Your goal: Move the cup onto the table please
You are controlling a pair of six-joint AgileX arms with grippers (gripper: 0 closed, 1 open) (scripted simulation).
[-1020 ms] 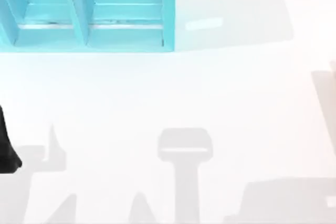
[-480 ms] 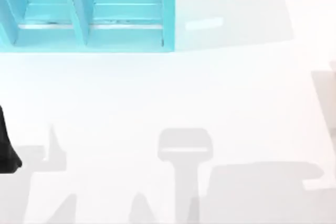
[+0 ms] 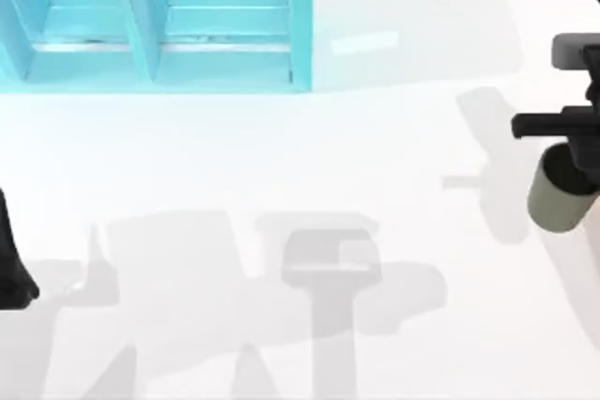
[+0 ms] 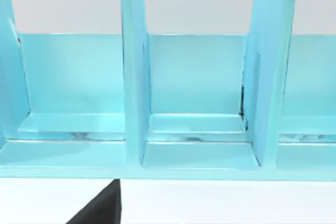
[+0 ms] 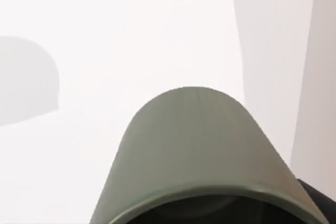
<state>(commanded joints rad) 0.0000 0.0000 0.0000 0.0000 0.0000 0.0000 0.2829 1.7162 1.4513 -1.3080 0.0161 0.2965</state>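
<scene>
Half a second back the right side of the worktop was bare but for shadows; now the right gripper (image 3: 572, 142) has swung in at the right edge, carrying the cup (image 3: 561, 196).

Nearest the gripper, the cup hangs just beneath its black bar, open mouth toward the wrist, as the wrist view shows its dark inside close up and its olive-grey wall (image 5: 191, 145) stretching away. The fingers themselves are hidden by the bar and the cup, so I cannot tell exactly how they pinch, though the cup plainly rides with the arm, seemingly above the worktop (image 3: 394, 156) rather than resting on it.

To do this well, I'd say the arm should lower straight down until the base meets the white surface squarely, keeping the cup level, and let go only then; releasing early risks a topple or roll.

Well away, at the far left, stands the turquoise shelf (image 3: 159, 25). The left arm (image 3: 11, 264) sits parked at the left edge, facing the shelf's compartments (image 4: 194, 98).
</scene>
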